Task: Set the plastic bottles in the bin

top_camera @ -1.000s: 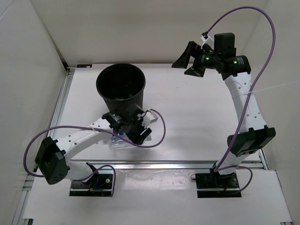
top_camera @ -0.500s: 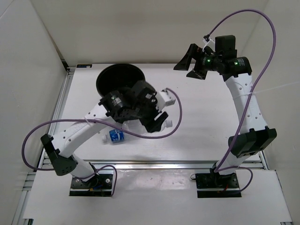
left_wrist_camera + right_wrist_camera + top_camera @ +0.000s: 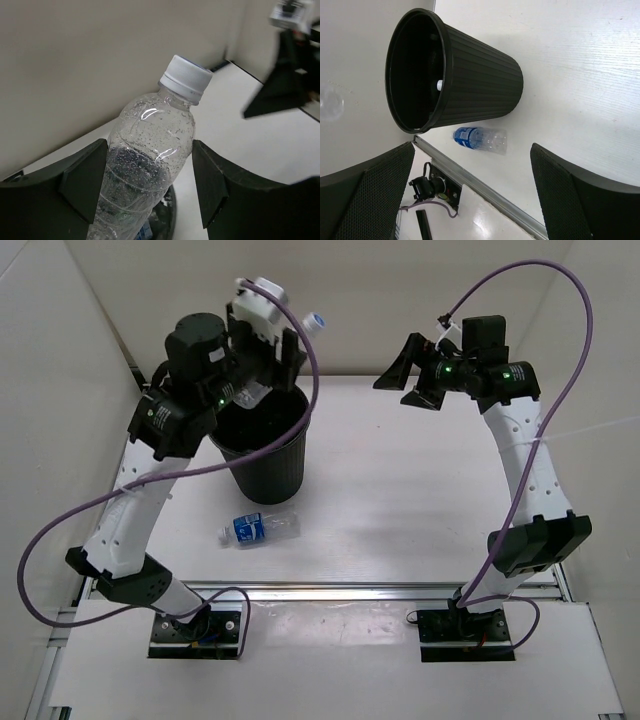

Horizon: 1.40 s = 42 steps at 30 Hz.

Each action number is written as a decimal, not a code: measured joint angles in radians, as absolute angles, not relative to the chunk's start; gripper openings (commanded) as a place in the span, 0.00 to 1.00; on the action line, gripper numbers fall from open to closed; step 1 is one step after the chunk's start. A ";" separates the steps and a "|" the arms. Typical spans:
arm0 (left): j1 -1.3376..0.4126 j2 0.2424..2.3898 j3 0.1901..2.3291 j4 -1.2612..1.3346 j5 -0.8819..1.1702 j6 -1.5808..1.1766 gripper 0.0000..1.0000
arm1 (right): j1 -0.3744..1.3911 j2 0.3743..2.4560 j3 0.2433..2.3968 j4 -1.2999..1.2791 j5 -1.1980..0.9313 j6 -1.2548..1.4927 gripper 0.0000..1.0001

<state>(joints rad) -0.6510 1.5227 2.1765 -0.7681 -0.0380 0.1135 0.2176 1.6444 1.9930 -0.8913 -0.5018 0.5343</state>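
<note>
White table (image 3: 420, 510) between pale walls (image 3: 380, 300), black bin (image 3: 265, 468) at its far left, a blue-labelled bottle (image 3: 258, 529) lying near the bin's base. Above the rim, a clear white-capped bottle (image 3: 150, 145) clamped in the left end effector (image 3: 147, 182). Right end effector (image 3: 405, 375) raised at far right, fingers apart.

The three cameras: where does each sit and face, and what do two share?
Top external: above, behind the bases, facing down on the white table; both arms show.
Left wrist: faces the wall past the clear white-capped plastic bottle held in the left gripper.
Right wrist: faces obliquely down; open right gripper frames it.
Top, right wrist share: round black plastic bin, lying blue-labelled bottle.
</note>
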 measured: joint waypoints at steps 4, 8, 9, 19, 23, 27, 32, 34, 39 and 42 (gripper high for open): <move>-0.506 1.562 2.166 -0.681 -0.047 0.043 0.28 | 0.217 1.646 2.017 -0.900 -0.518 0.534 1.00; -0.419 1.634 2.157 -0.637 -0.023 -0.029 0.72 | 0.217 1.646 2.035 -0.904 -0.531 0.534 1.00; -0.412 1.648 2.149 -0.633 -0.014 -0.045 1.00 | 0.217 1.646 2.035 -0.904 -0.532 0.534 1.00; -0.469 1.298 1.666 -0.624 0.027 -0.088 1.00 | 0.217 1.647 2.016 -0.916 -0.532 0.522 1.00; -0.482 0.999 1.421 -0.604 0.090 -0.020 1.00 | 0.217 1.654 2.006 -0.918 -0.535 0.521 1.00; -0.509 0.849 1.254 -0.601 0.143 0.043 1.00 | 0.217 1.678 2.007 -0.918 -0.545 0.522 1.00; -0.538 0.908 1.091 -0.619 0.173 0.079 1.00 | 0.211 1.715 2.007 -0.919 -0.553 0.524 1.00; -0.556 0.973 1.050 -0.628 0.167 0.092 1.00 | 0.209 1.718 2.007 -0.919 -0.554 0.524 1.00; -0.598 1.095 0.977 -0.649 0.121 0.144 1.00 | 0.209 1.718 2.007 -0.919 -0.556 0.524 1.00; -0.601 1.137 0.969 -0.653 0.080 0.192 1.00 | 0.209 1.717 2.006 -0.918 -0.557 0.524 1.00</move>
<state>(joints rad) -0.6014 1.1374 0.9691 -0.6533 0.0799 0.1925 0.2089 1.7172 2.0064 -0.9184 -0.5568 0.5240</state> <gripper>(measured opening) 0.998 0.998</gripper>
